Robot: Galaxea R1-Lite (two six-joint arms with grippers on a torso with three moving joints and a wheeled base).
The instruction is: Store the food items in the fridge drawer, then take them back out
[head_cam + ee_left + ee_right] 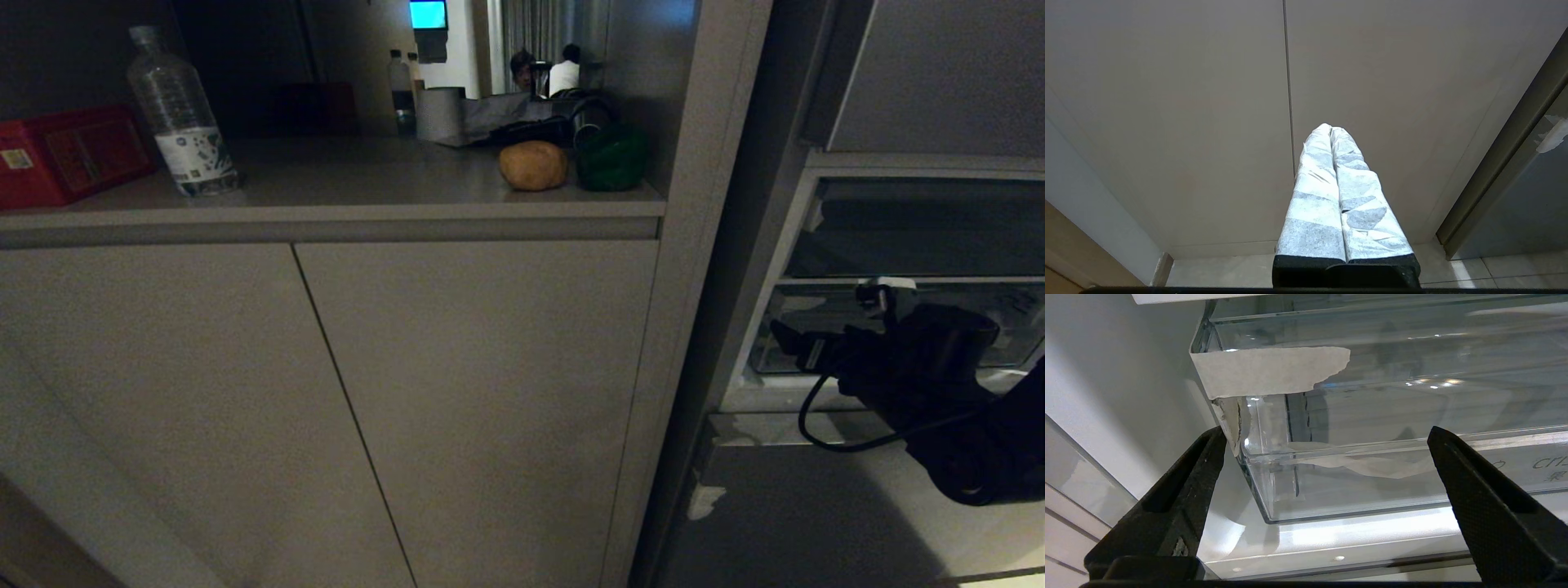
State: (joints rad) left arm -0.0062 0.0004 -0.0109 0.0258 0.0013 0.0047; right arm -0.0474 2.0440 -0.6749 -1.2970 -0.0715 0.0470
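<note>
My right tool (1327, 441) stands with its two black textured fingers (1486, 498) spread wide apart, gripping nothing, directly before the front corner of the fridge drawer (1372, 416). In the head view that right tool (796, 347) sits at about 4 o'clock, low against the open fridge. The drawer is clear, glossy plastic with a thick rim; a torn strip of pale paper tape (1274, 369) clings across its upper corner, and a second ragged scrap shows through its front wall. Faint printed lettering marks the front lip. No food is visible inside it.

My left tool (1331, 130) hangs with its pale wrapped fingers (1314, 196) pressed together, empty, facing the plain cabinet doors (1208, 122).

Outward, on the counter (343, 184) at about 12 o'clock in the head view, the brown potato (533, 165) lies, oval and matte-skinned. The dark green pepper (611, 159) sits just beside it at its 3 o'clock, rounded and hard to make out in shadow. Both lie well apart from the drawer. A clear water bottle (180, 114) and a red box (69, 155) stand at 10 o'clock.
</note>
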